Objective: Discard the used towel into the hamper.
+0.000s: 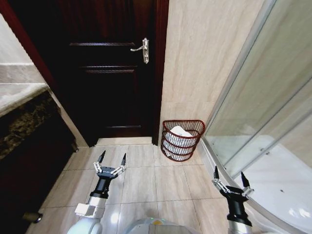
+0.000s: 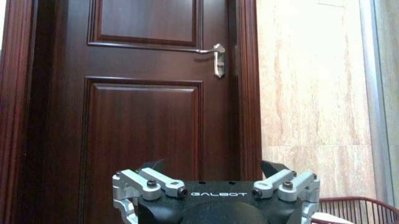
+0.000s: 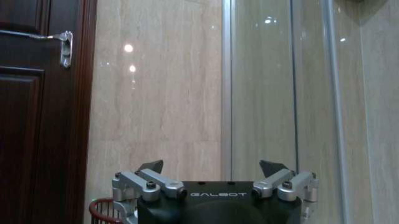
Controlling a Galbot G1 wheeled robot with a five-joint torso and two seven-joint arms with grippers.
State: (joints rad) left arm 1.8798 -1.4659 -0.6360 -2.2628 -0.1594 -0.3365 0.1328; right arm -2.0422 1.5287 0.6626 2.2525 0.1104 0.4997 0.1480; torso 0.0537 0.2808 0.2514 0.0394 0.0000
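Ahead, and well apart from both pincers: hamper standing on the tiled floor against the beige wall, just beside the dark door and touching the shower enclosure's curb. Holding a white towel inside, bunched and showing above the rim. Left gripper hovering low over the tiles, fingers spread wide, gripping nothing. Right gripper hovering likewise near the curb, spread wide, carrying nothing.

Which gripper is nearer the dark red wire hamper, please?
Roughly even, perhaps the right. The hamper stands ahead between them: left gripper off to its left, right gripper nearer the robot.
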